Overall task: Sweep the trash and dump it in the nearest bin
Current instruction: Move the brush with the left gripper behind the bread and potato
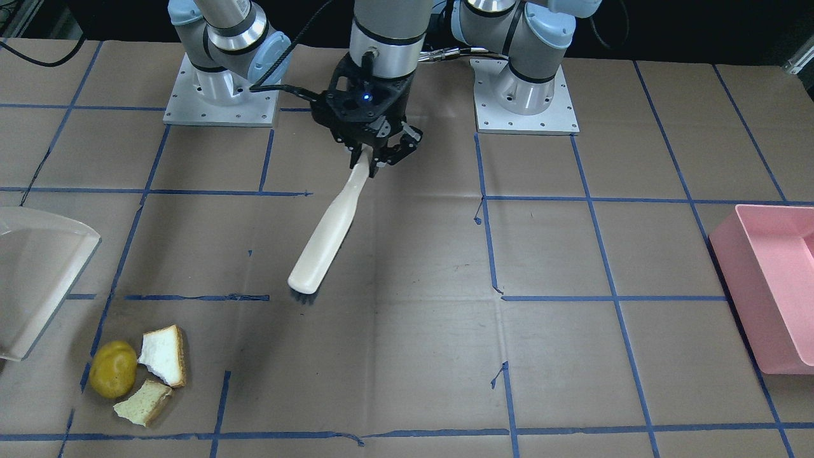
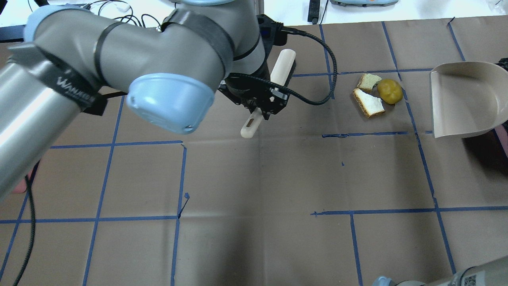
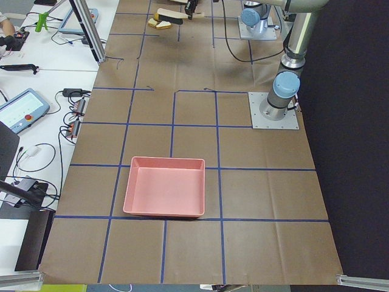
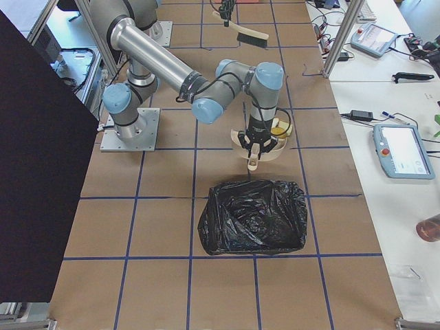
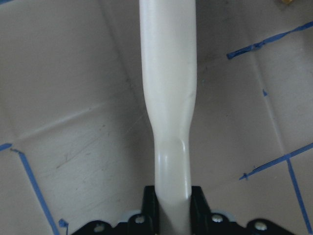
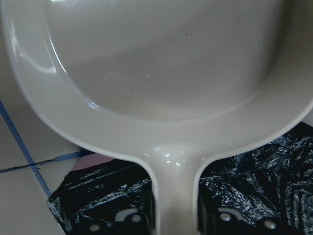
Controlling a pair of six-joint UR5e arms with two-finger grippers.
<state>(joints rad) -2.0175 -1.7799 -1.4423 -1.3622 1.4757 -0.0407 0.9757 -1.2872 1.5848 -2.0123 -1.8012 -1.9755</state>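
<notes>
Gripping the narrow end of the cream brush [image 1: 331, 229], our left pincer [image 1: 372, 156] is clamped tight on the handle so the bristle head is hanging high over the counter [image 1: 407, 356], angled toward the trash; the left wrist view is showing both fingers [image 5: 198, 203] pressing the handle's sides. We are holding it by the far end, we judge, to give the bristles the longest reach. They are sitting well apart from the trash, so the sweep is not yet begun.

Our right pincer [image 6: 171, 215] is closed on the stem of the beige dustpan [image 2: 464, 99], keeping its open mouth facing the pile so it can receive what the brush pushes.

Just beside that mouth are lying the 3 pieces: the yellow-brown lump [image 1: 113, 369] and the 2 bread pieces [image 1: 165, 355], clustered and touching.

Right behind the dustpan is sitting a black-lined bin [image 4: 253, 216], showing a pink sliver under the liner in the right wrist view. We take it as the nearest bin. The pink tub [image 1: 772, 280] is lying far off at the counter's other end.
</notes>
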